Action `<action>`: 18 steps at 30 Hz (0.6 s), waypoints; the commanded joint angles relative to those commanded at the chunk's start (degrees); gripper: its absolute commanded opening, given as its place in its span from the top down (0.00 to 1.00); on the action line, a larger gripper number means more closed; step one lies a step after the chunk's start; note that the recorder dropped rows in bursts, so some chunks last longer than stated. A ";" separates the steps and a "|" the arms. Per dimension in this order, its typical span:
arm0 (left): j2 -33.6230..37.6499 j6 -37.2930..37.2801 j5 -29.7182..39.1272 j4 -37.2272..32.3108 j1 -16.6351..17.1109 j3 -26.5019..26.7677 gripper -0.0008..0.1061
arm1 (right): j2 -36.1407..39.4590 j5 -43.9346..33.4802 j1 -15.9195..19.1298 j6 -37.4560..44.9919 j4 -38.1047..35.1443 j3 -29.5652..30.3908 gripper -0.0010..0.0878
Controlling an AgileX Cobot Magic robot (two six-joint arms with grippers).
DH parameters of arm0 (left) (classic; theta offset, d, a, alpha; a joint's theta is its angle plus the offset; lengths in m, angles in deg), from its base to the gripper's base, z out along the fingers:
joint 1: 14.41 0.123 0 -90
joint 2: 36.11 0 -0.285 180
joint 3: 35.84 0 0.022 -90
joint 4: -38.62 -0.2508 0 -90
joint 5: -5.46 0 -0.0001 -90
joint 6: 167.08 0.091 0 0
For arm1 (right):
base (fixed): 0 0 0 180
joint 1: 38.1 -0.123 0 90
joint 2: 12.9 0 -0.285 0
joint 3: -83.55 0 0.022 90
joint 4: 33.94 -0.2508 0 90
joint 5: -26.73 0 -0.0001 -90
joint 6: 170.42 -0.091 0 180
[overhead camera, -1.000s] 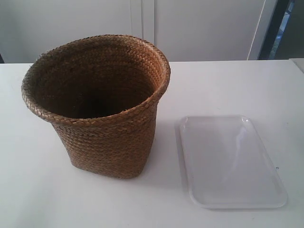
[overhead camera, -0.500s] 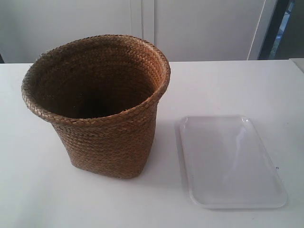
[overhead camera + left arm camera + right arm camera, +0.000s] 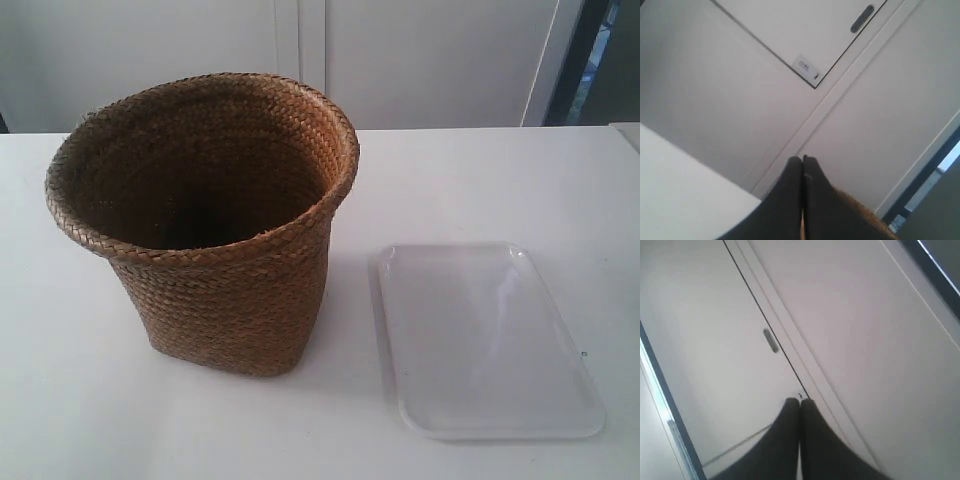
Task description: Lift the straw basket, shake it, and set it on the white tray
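Exterior view: straw basket (image 3: 215, 240) unmoved beside white tray (image 3: 490, 345) — left gripper (image 3: 802, 167), right gripper (image 3: 799, 407) pressed together, empty; lift unstarted.

Closed left tool (image 3: 802, 159) before white cabinet (image 3: 720, 70)

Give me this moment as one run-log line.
basket: upright on table, apart from tray | tray: bare | left gripper: shut | right gripper: shut | lift: not yet started
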 joint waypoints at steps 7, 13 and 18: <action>26.50 12.31 1.23 12.41 0.00 16.81 0.99 | 23.53 -0.65 0.00 7.68 -4.88 -18.83 0.99; 49.94 11.43 32.20 5.99 0.00 36.02 0.99 | 48.46 -33.18 0.00 13.97 -5.42 -37.48 0.99; 59.60 14.98 60.50 4.29 0.00 51.23 0.99 | 62.94 -66.95 0.00 13.90 -6.77 -53.24 0.99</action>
